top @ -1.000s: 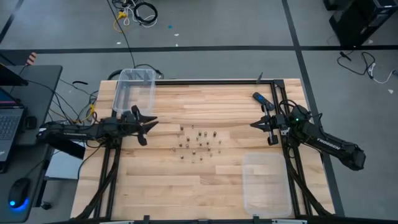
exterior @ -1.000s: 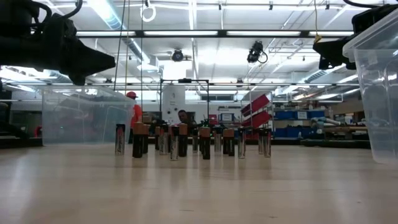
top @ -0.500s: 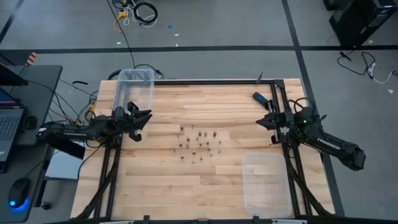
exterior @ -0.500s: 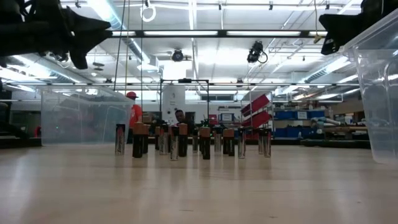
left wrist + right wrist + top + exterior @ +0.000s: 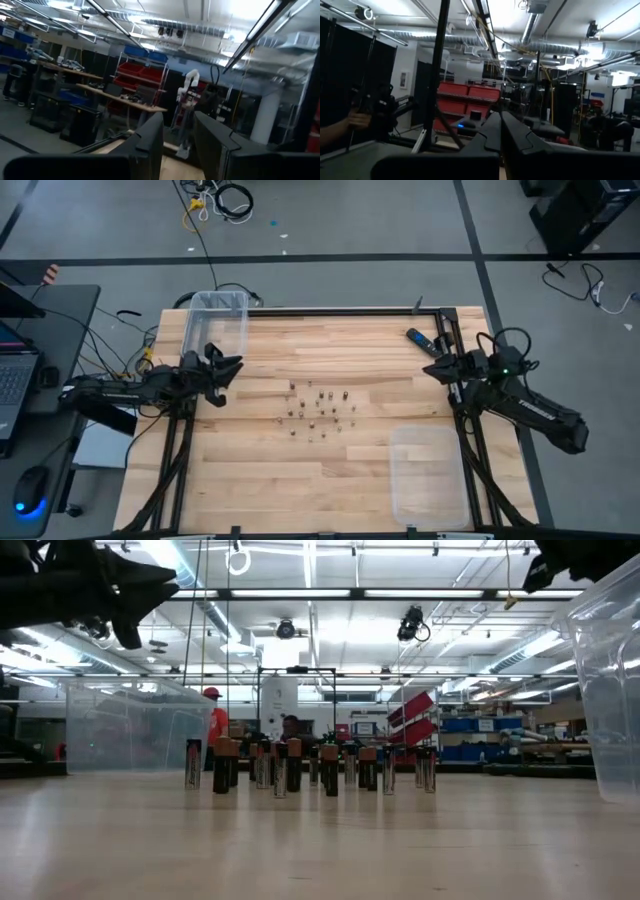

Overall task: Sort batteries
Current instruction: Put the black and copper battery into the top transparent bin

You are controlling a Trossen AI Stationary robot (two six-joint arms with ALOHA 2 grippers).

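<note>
Upright batteries (image 5: 320,412) cluster at frame centre, left gripper (image 5: 226,368) parted and empty, right gripper (image 5: 432,369) clenched empty; a careless reach could topple neighbours.

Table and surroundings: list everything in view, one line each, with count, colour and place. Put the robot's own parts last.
batteries: over a dozen, silvery and dark, upright, clustered mid-table
bin: one, clear, table's far-left corner
another bin: one, clear, at the near-right
remote-like bar: one, black and blue, far-right
table: one, light wood
laptop: one, dark, desk beyond the table's left side
mouse: one, dark, same desk
left gripper: dark, partly open, empty, left edge
right gripper: dark, shut, empty, right edge
</note>
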